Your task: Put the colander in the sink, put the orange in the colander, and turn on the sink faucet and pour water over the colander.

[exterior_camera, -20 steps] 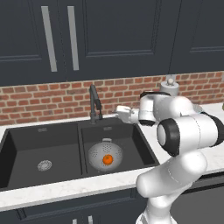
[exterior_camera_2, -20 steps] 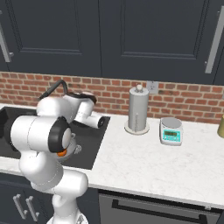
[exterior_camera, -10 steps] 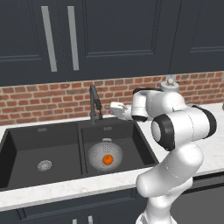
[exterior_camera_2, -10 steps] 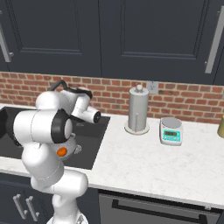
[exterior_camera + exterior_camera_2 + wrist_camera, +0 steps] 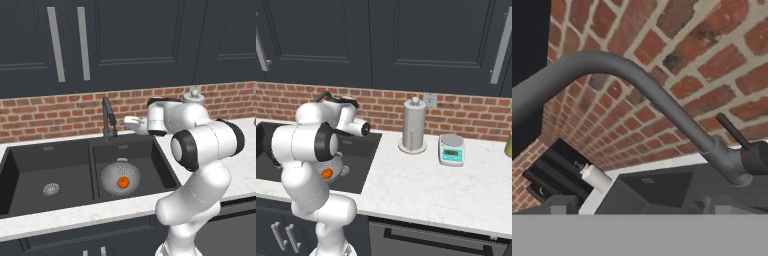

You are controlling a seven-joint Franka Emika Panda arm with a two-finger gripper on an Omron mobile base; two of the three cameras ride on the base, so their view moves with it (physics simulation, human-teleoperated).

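Observation:
The light-grey colander stands in the right basin of the black sink, and the orange lies inside it. The dark faucet rises behind the divider between the basins. My gripper hovers just right of the faucet at about the height of its upper part, open and holding nothing. In the hand view the bent spout and the side lever are very close in front of my open gripper. No water is in view. The orange peeks out beside my arm.
A brick wall runs close behind the faucet, with dark cabinets above. On the counter to the right stand a paper towel holder and a small scale. The left basin holds only its drain.
My hand has swung left along the wall, closing in on the faucet. The jaws stayed open. Colander and orange have not moved.

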